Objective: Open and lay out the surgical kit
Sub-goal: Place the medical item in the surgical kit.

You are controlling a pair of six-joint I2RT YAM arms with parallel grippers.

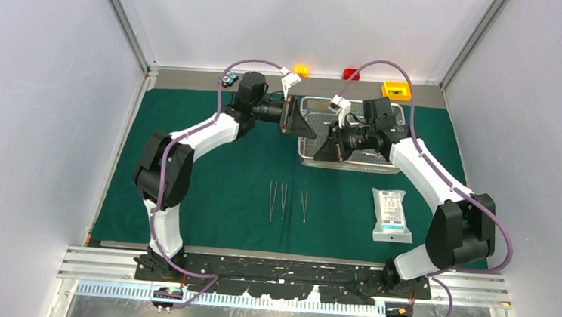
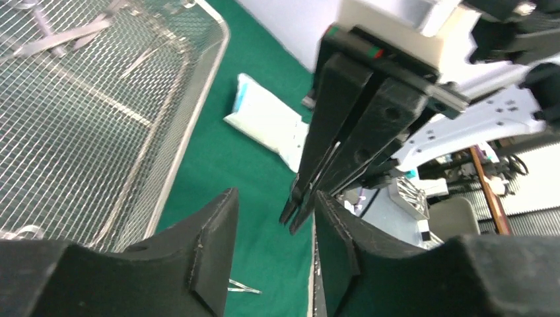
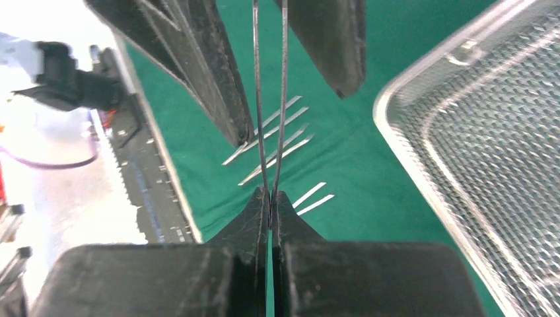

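Top view: drape (image 1: 222,192) spread on the worktop, three instruments (image 1: 284,201) and pouch (image 1: 391,215) laid out; left gripper (image 1: 300,121) and right gripper (image 1: 332,146) meet at the mesh tray (image 1: 372,164). Left wrist: left gripper released, jaws apart; more instruments (image 2: 46,36) lie in the tray (hard to make out from above). Right wrist: right gripper clenched on tweezers (image 3: 269,99), above the drape, not yet laid down.

Bright, even overhead light, faint shadows; wrist views blur close up, backgrounds overexposed.
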